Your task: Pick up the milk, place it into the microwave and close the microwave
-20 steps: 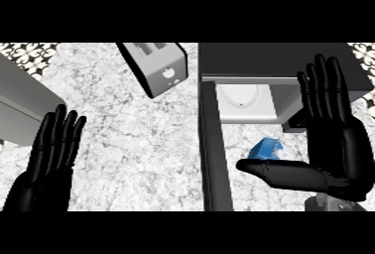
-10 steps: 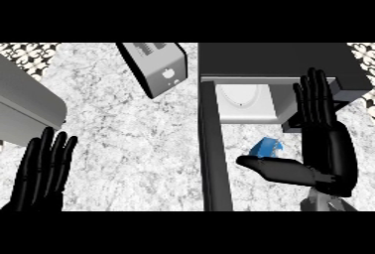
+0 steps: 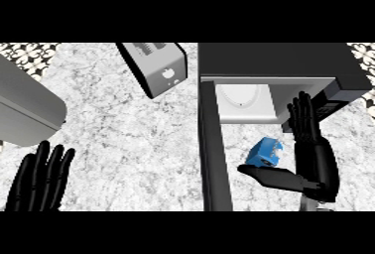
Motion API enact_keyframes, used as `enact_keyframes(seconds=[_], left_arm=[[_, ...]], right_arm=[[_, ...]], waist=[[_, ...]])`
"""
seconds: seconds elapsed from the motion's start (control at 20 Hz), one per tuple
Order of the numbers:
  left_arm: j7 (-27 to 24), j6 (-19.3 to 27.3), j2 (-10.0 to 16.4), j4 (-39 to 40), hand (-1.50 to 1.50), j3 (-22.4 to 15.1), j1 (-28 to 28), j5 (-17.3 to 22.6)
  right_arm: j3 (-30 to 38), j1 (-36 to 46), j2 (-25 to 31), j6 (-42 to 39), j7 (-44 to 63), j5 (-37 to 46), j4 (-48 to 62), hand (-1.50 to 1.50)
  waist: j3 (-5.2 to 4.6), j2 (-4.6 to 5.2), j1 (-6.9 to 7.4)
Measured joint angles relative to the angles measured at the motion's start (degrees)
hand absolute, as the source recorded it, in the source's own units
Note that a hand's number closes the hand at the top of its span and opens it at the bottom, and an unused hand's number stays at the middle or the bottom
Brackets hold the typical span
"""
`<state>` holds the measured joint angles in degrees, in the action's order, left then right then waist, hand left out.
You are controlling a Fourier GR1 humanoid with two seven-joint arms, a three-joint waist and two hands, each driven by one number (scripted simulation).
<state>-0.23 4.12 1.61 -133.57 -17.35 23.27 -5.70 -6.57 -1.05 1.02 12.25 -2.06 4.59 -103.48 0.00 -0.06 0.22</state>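
The counter (image 3: 132, 139) is pale marble; at its far right corner stands the microwave (image 3: 278, 59), dark on top, its door (image 3: 212, 158) swung open and running as a dark strip from the cavity's left side toward the counter's near edge; inside the white cavity a pale plate (image 3: 242, 96) shows.

The milk (image 3: 265, 153), a small blue carton, sits tilted in front of the open cavity, right of the door and outside the microwave; it lies between the door and the palm of the right hand (image 3: 319, 163). That hand comes in from the near edge at the right side; its fingers (image 3: 302, 116) are straight and held close together, pointing toward the microwave's front, their tips over its lower right corner; its thumb (image 3: 271, 176) juts out leftward just under the carton, whose lower end meets it; whether the palm touches the carton I cannot tell; nothing is curled round it.

The left hand (image 3: 36, 186) shows at the near left corner, fingers straight and side by side, pointing away, well apart from the milk.

A silver toaster (image 3: 157, 69) stands at the far edge, just left of the microwave; a grey appliance (image 3: 22, 111) fills part of the left edge.
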Motion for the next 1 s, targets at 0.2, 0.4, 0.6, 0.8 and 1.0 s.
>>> enact_keyframes(seconds=[0.2,0.4,0.6,0.8,1.0], left_arm=[[-2.2,-0.3,0.6,-1.3,-1.5,-2.4,4.2,-0.6],[-2.8,0.6,0.5,-2.1,-1.5,-4.8,6.0,-2.0],[-3.0,1.0,1.4,-3.9,-1.5,-5.9,8.0,-2.3],[-2.6,2.0,1.7,-4.9,-1.5,-7.4,8.8,-2.8],[-2.6,3.1,1.8,-4.3,-1.5,-8.4,8.4,-3.6]], right_arm=[[2.2,-2.7,0.7,-1.7,-5.5,-1.7,4.6,-1.5],[3.0,-5.7,0.0,-1.7,-12.0,-1.9,9.7,-1.5],[4.8,-5.7,0.2,-2.4,-16.5,-3.5,15.0,-1.5],[7.1,-4.8,0.7,-4.4,-22.8,-4.9,22.3,-1.5],[9.4,-1.9,0.5,-6.4,-28.5,-6.8,30.8,-1.5]], waist=[[0.01,-0.01,0.09],[0.01,-0.01,0.05],[0.02,-0.01,0.09],[0.03,0.01,0.13],[0.03,0.03,0.17]])
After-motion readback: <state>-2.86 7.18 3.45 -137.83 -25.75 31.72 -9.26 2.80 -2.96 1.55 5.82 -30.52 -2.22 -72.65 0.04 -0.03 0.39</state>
